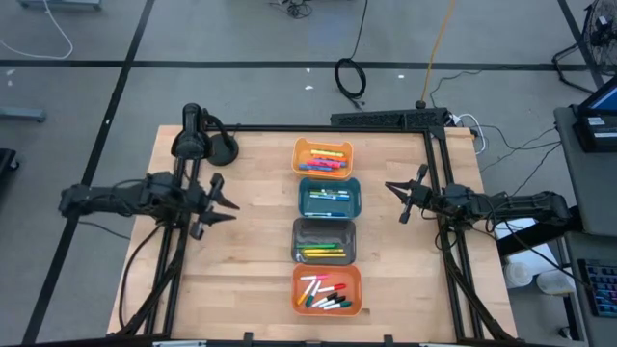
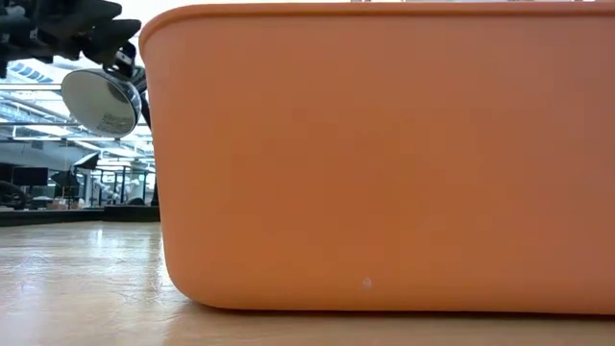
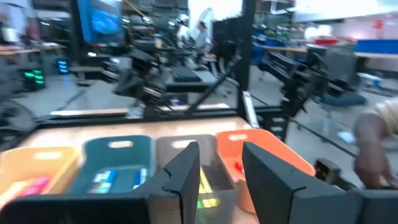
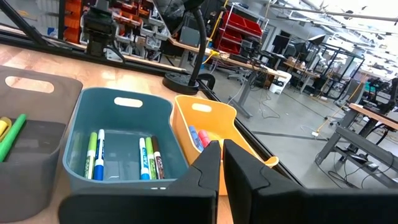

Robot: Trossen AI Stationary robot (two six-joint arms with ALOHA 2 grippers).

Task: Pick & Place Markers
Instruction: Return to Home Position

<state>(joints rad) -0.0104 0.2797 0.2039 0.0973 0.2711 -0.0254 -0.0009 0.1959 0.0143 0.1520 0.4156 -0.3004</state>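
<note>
Four bins stand in a row down the table's middle: light orange [image 1: 323,157] farthest, then teal [image 1: 329,198], grey [image 1: 324,240] and orange [image 1: 326,289] nearest. Each holds several markers lying flat, such as the green and blue ones [image 4: 121,155] in the teal bin and the red, white and black ones [image 1: 326,295] in the orange bin. My left gripper [image 1: 231,204] [image 3: 221,149] hovers left of the bins, pointing level at them, open and empty. My right gripper [image 1: 393,193] [image 4: 222,144] hovers right of the teal bin, shut and empty.
The orange bin's wall [image 2: 384,154] fills the low view. A black stand [image 1: 207,145] sits at the table's far left corner. Black frame rails [image 1: 386,120] run along the far and right edges. Bare wood lies between each gripper and the bins. A person's hand [image 3: 373,143] shows beyond the table.
</note>
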